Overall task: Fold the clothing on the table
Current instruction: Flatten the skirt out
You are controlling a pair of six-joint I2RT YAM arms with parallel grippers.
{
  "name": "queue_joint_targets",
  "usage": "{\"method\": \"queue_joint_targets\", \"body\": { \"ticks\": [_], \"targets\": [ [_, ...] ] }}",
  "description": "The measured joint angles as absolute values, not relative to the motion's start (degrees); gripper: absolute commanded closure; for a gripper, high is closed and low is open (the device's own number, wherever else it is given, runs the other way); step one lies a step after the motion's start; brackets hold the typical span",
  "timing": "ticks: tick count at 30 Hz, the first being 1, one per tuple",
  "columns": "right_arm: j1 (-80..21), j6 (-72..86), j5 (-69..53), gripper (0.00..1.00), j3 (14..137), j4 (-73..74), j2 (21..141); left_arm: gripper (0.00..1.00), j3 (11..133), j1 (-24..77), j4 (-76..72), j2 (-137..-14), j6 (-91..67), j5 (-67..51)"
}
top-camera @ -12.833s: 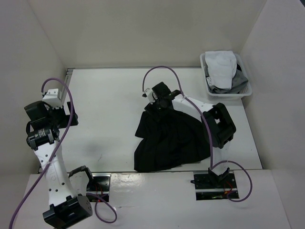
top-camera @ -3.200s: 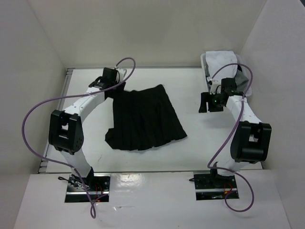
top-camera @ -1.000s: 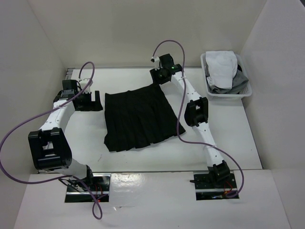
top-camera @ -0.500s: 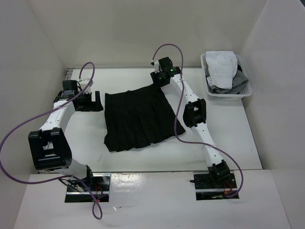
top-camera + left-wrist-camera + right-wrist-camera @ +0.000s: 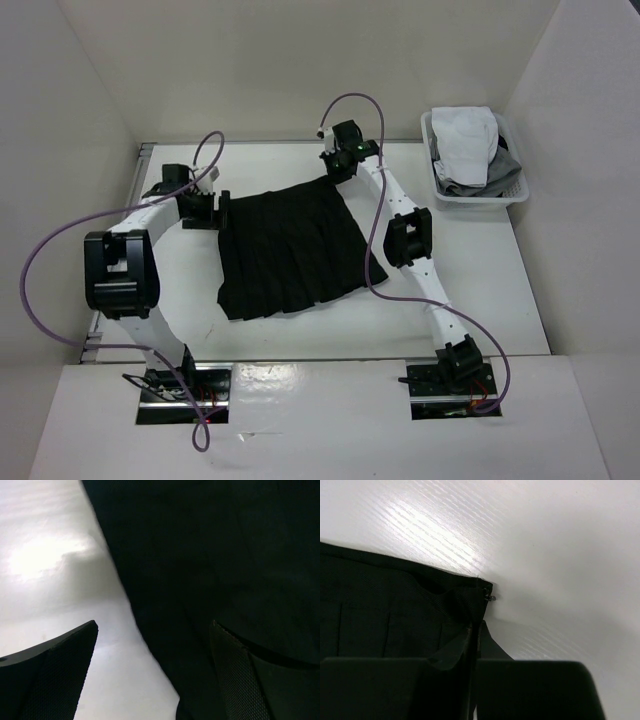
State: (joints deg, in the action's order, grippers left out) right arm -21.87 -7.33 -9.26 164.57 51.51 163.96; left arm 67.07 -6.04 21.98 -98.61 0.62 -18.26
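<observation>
The black pleated skirt is lying flat in the middle of the table. The right gripper is pinching its far right waistband corner. The left gripper is straddling the far left edge, jaws spread wide. A basket of white and grey garments is sitting well apart, far right.

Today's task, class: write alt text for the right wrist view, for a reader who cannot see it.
The right end effector is shut on the corner of a black pleated skirt of thin fabric, pinching up a small ridge of cloth. The skirt lies on a smooth white tabletop that fills the top and right of the view.
</observation>
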Motion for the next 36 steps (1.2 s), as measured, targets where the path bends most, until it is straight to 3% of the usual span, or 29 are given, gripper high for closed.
{"method": "queue_joint_targets", "body": {
  "ticks": [8,11,13,14,17,31,36],
  "targets": [
    [-21.87,-7.42,-9.43,1.00,164.57,52.18,163.96,0.08,73.36,-3.99,16.21,-108.47,-3.57,-17.15],
    [-21.87,-7.57,-9.63,1.00,164.57,52.31,163.96,0.14,75.24,-3.99,14.50,-110.00,-4.78,-16.29],
    [-21.87,-7.60,-9.72,1.00,164.57,52.40,163.96,0.21,76.29,-3.99,13.65,-110.65,-5.06,-15.86],
    [-21.87,-7.62,-9.74,1.00,164.57,52.40,163.96,0.32,76.90,-4.10,13.28,-111.02,-5.02,-15.68],
    [-21.87,-7.77,-9.89,1.00,164.57,52.47,163.96,0.49,78.70,-4.34,12.34,-112.53,-5.34,-15.70],
    [-21.87,-8.38,-11.22,1.00,165.07,53.95,163.96,0.42,81.28,-5.61,11.70,-116.38,-4.75,-12.93],
    [-21.87,-8.43,-11.40,1.00,165.10,54.15,163.96,0.50,84.16,-5.98,11.64,-118.69,-4.49,-12.45]
  ]
}}
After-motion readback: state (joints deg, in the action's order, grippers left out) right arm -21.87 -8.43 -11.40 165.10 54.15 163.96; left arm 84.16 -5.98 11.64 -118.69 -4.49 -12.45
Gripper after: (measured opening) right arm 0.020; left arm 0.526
